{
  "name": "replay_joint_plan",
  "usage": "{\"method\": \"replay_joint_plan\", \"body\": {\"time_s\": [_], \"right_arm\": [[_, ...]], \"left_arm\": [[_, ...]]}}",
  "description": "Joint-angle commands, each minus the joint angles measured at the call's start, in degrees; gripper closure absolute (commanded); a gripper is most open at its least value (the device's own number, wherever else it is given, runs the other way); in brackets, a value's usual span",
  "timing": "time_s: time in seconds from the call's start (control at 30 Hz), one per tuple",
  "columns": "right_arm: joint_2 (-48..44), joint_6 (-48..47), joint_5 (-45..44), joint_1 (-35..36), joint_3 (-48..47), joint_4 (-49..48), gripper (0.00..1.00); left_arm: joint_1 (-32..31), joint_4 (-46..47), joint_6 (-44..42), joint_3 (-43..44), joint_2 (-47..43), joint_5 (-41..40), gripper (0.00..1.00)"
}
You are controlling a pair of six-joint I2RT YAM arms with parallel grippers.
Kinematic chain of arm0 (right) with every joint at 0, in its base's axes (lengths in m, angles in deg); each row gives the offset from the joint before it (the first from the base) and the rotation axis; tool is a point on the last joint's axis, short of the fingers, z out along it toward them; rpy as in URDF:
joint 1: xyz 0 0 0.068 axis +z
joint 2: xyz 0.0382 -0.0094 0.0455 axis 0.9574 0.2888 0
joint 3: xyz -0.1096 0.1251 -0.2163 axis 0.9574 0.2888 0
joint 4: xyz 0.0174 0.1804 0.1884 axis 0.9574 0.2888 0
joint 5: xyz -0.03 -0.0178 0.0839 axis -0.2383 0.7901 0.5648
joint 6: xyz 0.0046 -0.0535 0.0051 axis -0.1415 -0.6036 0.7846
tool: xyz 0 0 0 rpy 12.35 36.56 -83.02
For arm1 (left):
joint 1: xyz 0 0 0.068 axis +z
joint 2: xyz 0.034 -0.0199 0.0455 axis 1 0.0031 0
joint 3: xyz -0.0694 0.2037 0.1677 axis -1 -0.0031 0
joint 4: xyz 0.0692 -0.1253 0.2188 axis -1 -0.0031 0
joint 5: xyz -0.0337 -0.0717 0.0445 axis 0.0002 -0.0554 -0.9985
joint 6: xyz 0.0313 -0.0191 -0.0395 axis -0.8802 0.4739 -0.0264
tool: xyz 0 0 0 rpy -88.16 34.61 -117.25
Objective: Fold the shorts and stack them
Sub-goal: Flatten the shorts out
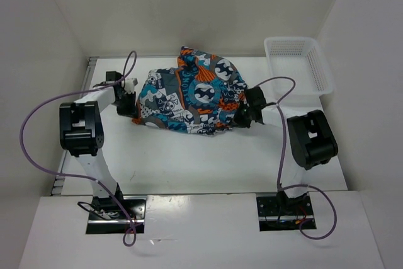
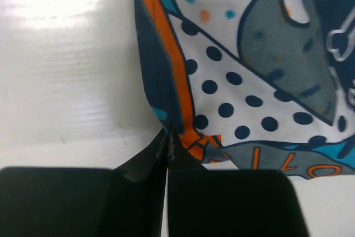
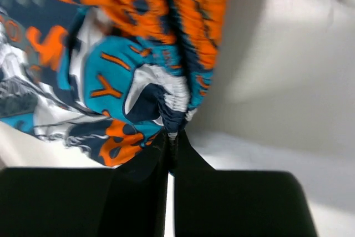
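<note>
We see left claw (image 1: 130, 103) pinched tight on the orange-trimmed edge of the shorts (image 1: 195, 96), which lie bunched mid-bench (image 1: 189, 162) between both arms; right claw (image 1: 242, 116) clamped on a gathered elastic hem. We reckon both grip opposite sides to spread the cloth flat before folding

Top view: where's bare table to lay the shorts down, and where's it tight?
Widest bare table lies between the shorts and the arm bases. A smaller patch lies between shorts and basket. Crowded: far right corner, filled by the basket, and both cloth ends, where left gripper and right gripper pinch.
</note>
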Motion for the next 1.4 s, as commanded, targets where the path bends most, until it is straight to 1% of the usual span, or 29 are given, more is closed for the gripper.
{"method": "replay_joint_plan", "body": {"time_s": [0.0,0.03,0.07,0.1,0.13,0.17,0.2,0.23,0.27,0.33,0.37,0.43,0.47,0.5,0.57,0.6,0.63,0.67,0.7,0.77,0.87,0.93,0.97,1.07,1.1,1.23,1.27,1.33,1.37], "right_arm": [[3.78,-2.86,2.86,-3.89,-11.9,1.32,1.0],[5.63,-5.4,3.39,-4.85,-22.99,3.26,1.0],[7.65,-6.47,5.13,-6.78,-29.8,5.37,1.0],[12.19,-7.35,6.63,-7.67,-36.74,9.65,1.0],[14.24,-7.88,8.21,-8.46,-50.91,11.61,1.0],[15.91,-7.88,10.58,-9.68,-57.49,13.19,1.0],[17.41,-7.88,10.6,-9.7,-63.65,15.73,1.0],[18.38,-7.88,11.12,-9.7,-73.11,16.37,1.0],[18.39,-8.49,11.13,-9.7,-76.07,16.37,1.0],[15.69,-8.5,11.13,-9.7,-77.42,15.33,1.0],[14.36,-9.02,11.13,-9.7,-75.94,15.32,1.0],[9.98,-9.63,11.13,-9.7,-68.66,13.4,1.0],[8.39,-10.51,11.13,-9.09,-65.5,13.39,1.0],[6.89,-11.04,10.6,-9.08,-58.42,12.6,1.0],[1.89,-12.18,10.08,-8.55,-51.18,12.07,1.0],[0.22,-12.19,10.07,-8.55,-43.22,12.07,1.0],[-3.37,-12.19,9.55,-8.55,-39.31,12.07,1.0],[-5.23,-12.19,9.54,-8.55,-31.18,12.07,1.0],[-6.73,-11.58,9.54,-8.55,-27.36,12.07,1.0],[-10.24,-11.57,9.54,-8.03,-17.8,13.11,1.0],[-12.36,-11.57,7.44,-8.03,-9.69,18.1,1.0],[-13.33,-12.19,7.44,-8.03,-6.86,20.32,1.0],[-14.55,-12.19,8.22,-8.03,-4.23,21.89,1.0],[-16.32,-11.66,9.11,-7.5,-0.62,24.1,1.0],[-16.93,-10.88,8.32,-7.5,-0.6,25.67,1.0],[-18.43,-9.55,7.27,-6.97,-2.53,29.11,0.99],[-18.43,-9.55,6.65,-6.97,-2.54,30.16,0.97],[-18.43,-9.55,6.12,-6.97,-2.54,32.71,0.78],[-18.96,-9.55,6.12,-6.97,-2.54,33.68,0.72]], "left_arm": [[0.0,-4.75,-0.21,9.29,2.95,7.06,1.0],[0.0,-6.16,-0.21,13.85,3.48,7.6,1.0],[0.0,-8.78,-0.21,24.43,4.62,7.61,1.0],[0.0,-9.85,-0.21,30.1,4.63,7.61,1.0],[0.0,-11.25,-0.21,35.64,5.15,7.61,1.0],[0.0,-11.27,-0.21,40.83,5.16,7.61,1.0],[0.78,-11.27,-0.21,49.85,5.16,7.61,1.0],[1.57,-11.79,-0.21,53.59,3.68,8.22,1.0],[2.1,-11.8,-0.21,56.59,3.05,8.22,1.0],[2.98,-11.8,-0.21,60.64,0.43,9.62,1.0],[3.68,-11.8,-0.21,60.66,-0.63,9.63,1.0],[3.69,-11.8,-0.21,56.99,-4.66,9.63,1.0],[3.69,-11.8,-0.21,51.05,-6.25,10.15,1.0],[3.69,-11.8,-0.21,47.69,-7.75,10.16,1.0],[3.69,-12.93,-0.21,41.53,-12.06,10.16,1.0],[3.69,-13.98,-0.21,36.97,-14.07,10.16,1.0],[3.69,-17.39,-0.21,35.28,-14.7,9.55,1.0],[3.69,-19.77,-0.21,33.78,-14.71,9.54,1.0],[3.69,-24.23,-0.21,30.72,-15.4,9.54,1.0],[3.69,-28.12,-0.21,27.1,-16.72,9.54,1.0],[3.69,-34.72,-0.21,20.09,-17.43,8.32,1.0],[3.69,-39.73,-0.21,15.86,-17.95,8.31,1.0],[3.69,-40.96,-0.21,11.22,-17.96,6.92,1.0],[3.69,-41.68,-0.21,3.99,-18.57,2.62,1.0],[3.69,-41.68,-0.21,-0.29,-19.18,1.55,1.0],[1.68,-41.15,-0.21,-7.0,-21.29,-2.32,0.99],[1.67,-41.15,-0.21,-7.71,-22.34,-2.32,0.95],[1.67,-42.81,-0.21,-8.25,-23.22,-2.94,0.9],[1.67,-44.04,-0.21,-8.77,-23.75,-3.46,0.84]]}}
